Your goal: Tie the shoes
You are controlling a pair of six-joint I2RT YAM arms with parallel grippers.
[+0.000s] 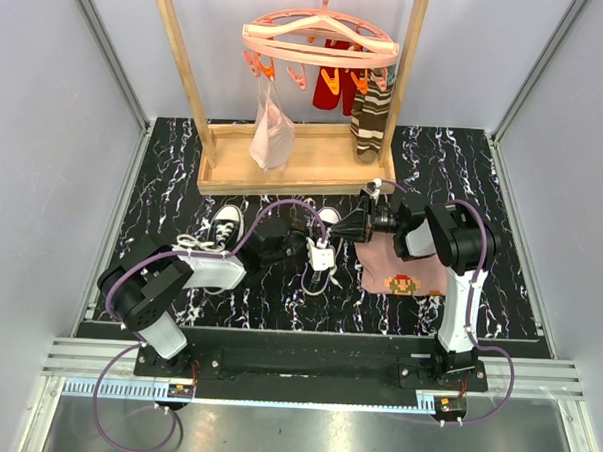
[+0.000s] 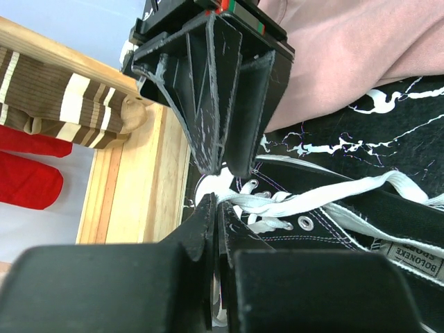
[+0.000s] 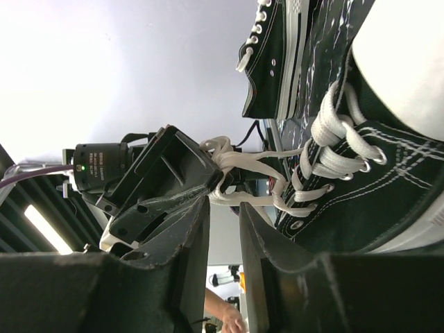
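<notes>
Black shoes [image 1: 224, 227], white laces [image 2: 361, 186], brown-striped socks [image 1: 369, 119], seemingly pink cloth [image 1: 384, 260].

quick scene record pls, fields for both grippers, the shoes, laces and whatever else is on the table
left gripper: shut on the white laces, above the shoe being tied
right gripper: fingers apart, lace strands crossing their tips, facing the left gripper
shoe being tied: middle of the table, laces loose, no bow yet
other shoe: beside it on the left gripper's side, no gripper on it
pink cloth: flat, right of the shoes
wooden rack: at back, striped socks hanging
</notes>
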